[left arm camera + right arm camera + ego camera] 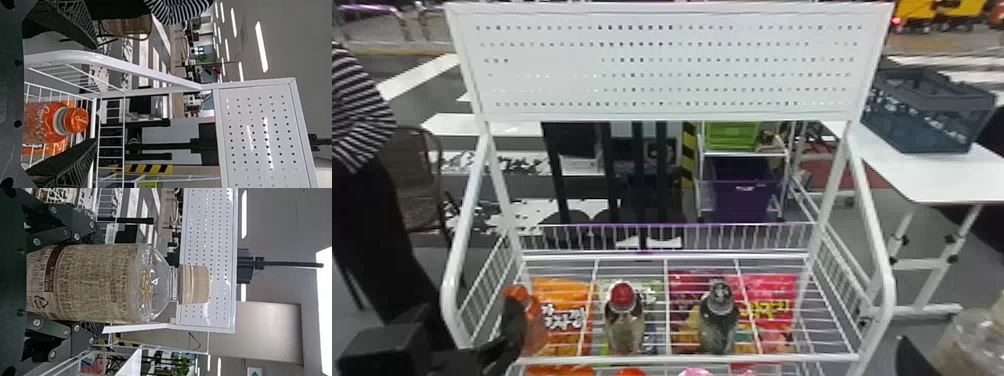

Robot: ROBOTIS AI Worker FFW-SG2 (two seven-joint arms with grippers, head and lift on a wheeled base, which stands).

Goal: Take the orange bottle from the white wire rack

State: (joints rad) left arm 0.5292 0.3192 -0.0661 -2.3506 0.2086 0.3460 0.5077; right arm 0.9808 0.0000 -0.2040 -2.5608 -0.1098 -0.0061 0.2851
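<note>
In the head view my left gripper (pixel 513 322) is at the lower left, beside the orange bottle (pixel 534 322) standing at the left end of the white wire rack (pixel 682 358). From the left wrist, the gripper (pixel 95 93) is open, one finger on each side of the orange bottle (pixel 45 121), with a gap between the bottle and the upper finger. My right gripper (pixel 912 357) is at the lower right of the head view, by a clear bottle (pixel 964 342). The right wrist view shows this gripper (pixel 100 282) shut on that labelled, beige-capped bottle (pixel 94 282).
A red-capped bottle (pixel 625 320) and a dark-capped bottle (pixel 718 320) stand farther right on the rack, above colourful snack bags (pixel 767 305) on a lower level. The rack's side rail (pixel 463 225) rises near my left gripper. A table (pixel 907 172) holds a grey crate (pixel 927 112).
</note>
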